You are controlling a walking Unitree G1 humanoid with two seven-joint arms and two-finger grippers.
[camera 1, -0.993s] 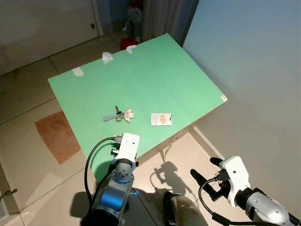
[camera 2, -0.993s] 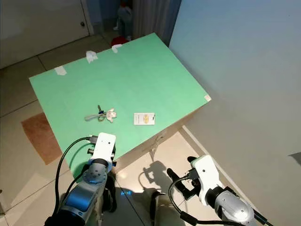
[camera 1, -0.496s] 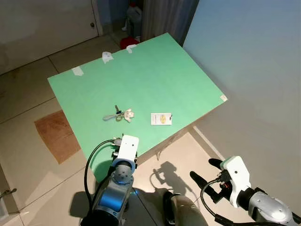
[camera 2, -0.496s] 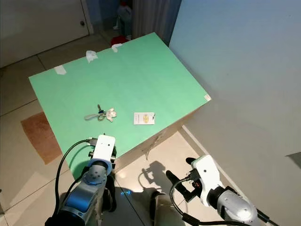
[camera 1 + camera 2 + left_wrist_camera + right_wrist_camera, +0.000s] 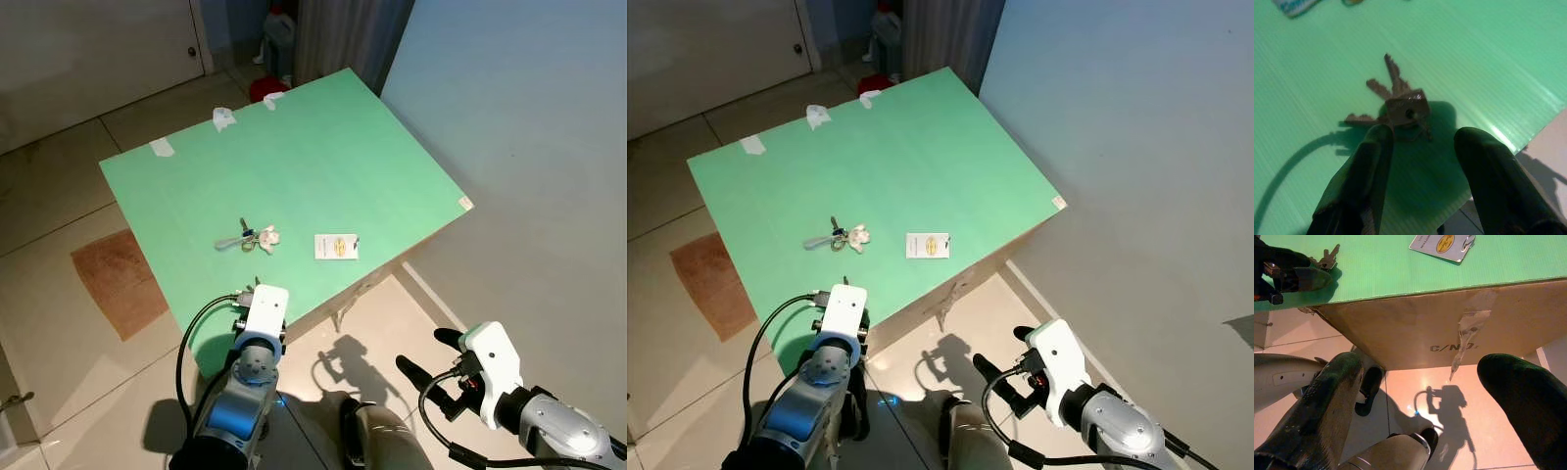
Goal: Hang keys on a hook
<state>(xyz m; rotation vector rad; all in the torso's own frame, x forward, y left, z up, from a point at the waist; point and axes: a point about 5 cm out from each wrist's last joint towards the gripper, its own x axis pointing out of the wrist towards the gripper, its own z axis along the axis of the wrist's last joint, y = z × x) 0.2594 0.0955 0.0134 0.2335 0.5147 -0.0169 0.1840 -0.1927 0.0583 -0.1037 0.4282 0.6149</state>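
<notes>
I see the keys (image 5: 247, 238) lying flat on the green tabletop (image 5: 323, 157), with a small white charm (image 5: 267, 237) farther back and a white card (image 5: 336, 247) just beside. My left pincer (image 5: 1420, 161) is released, near the keys at the tabletop's near edge. My right pincer (image 5: 1440, 406) is also released, high over the tiled floor (image 5: 59, 323).
</notes>
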